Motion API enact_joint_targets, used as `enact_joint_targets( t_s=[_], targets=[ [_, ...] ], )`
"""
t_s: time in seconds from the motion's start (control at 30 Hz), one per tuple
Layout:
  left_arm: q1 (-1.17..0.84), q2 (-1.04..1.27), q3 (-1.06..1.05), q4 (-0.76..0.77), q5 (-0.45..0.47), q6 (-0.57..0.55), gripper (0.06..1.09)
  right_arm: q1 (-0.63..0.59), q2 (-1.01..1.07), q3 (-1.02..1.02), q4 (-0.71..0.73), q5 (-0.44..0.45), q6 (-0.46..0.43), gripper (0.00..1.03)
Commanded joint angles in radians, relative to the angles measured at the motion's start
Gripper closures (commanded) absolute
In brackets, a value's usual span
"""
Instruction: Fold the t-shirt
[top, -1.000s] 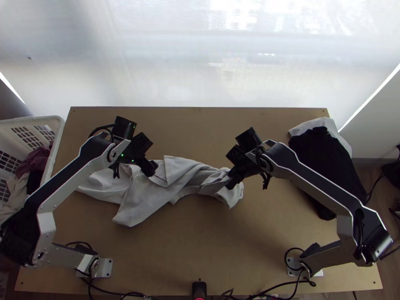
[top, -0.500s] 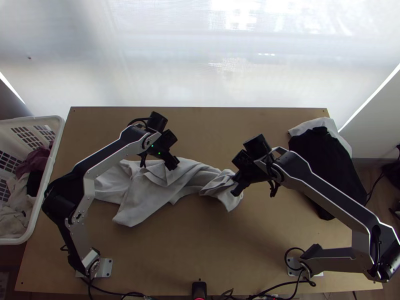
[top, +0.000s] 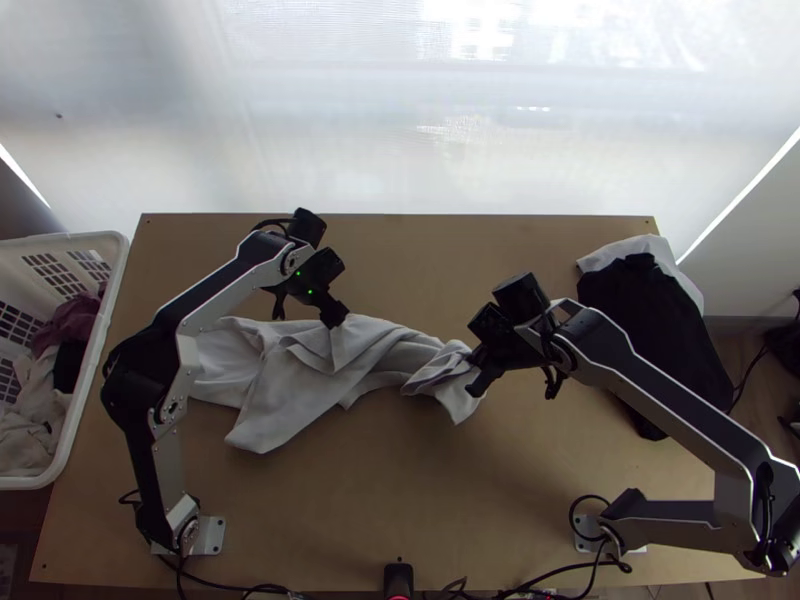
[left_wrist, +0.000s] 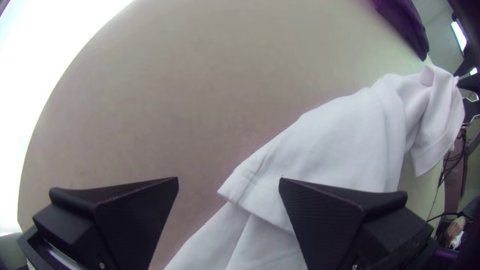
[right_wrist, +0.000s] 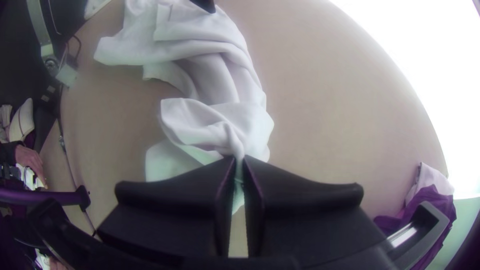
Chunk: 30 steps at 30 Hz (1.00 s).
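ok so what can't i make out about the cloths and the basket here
Pale shirt's inner layers: top view, hidden by its own folds.
Shirt part inside right gripper: right wrist view, hidden by the jaws.
White basket's far side: top view, cut off by the left edge.
White cloth's covered part: top view, under the black garment.

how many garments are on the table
3: the pale t-shirt, bunched across the middle and left; a black garment at the right; a white one partly under it. More may be hidden there.
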Motion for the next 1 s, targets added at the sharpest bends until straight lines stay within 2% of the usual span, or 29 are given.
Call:
enact_joint_targets(
  t_s=[0.0, 0.07, 0.17, 0.33, 0.5, 0.6, 0.7, 0.77, 0.87, 0.97],
  targets=[
    [0.006, 0.016, 0.008, -0.038, 0.0, 0.017, 0.11, 0.004, 0.0, 0.004, 0.004, 0.0, -0.006, 1.0],
    [0.004, 0.02, 0.008, -0.038, 0.0, 0.02, 0.11, 0.004, 0.001, 0.006, 0.004, 0.0, -0.006, 1.0],
    [-0.002, 0.022, 0.01, -0.037, 0.0, 0.02, 0.17, 0.004, 0.003, 0.008, 0.006, 0.0, -0.006, 1.0],
    [-0.006, 0.045, 0.007, -0.035, 0.0, 0.02, 0.18, 0.002, 0.004, 0.008, 0.007, 0.0, -0.007, 1.0],
    [-0.017, 0.047, 0.008, -0.027, 0.001, 0.017, 0.34, -0.002, 0.003, 0.006, 0.007, 0.0, -0.014, 1.0],
    [-0.023, 0.054, 0.007, -0.027, 0.001, 0.017, 0.35, -0.008, 0.001, 0.004, 0.007, 0.0, -0.017, 1.0],
    [-0.028, 0.054, 0.01, -0.023, 0.009, 0.01, 0.52, -0.008, 0.0, 0.001, 0.007, 0.0, -0.017, 1.0],
    [-0.031, 0.056, 0.008, -0.023, 0.014, 0.007, 0.57, -0.008, -0.002, -0.003, 0.007, 0.0, -0.018, 1.0],
    [-0.034, 0.063, -0.001, -0.023, 0.014, 0.011, 0.57, -0.008, -0.007, -0.005, 0.007, 0.0, -0.021, 1.0],
    [-0.034, 0.063, -0.009, -0.009, 0.015, 0.008, 0.73, -0.011, -0.013, -0.008, 0.007, 0.0, -0.024, 1.0]
  ],
)
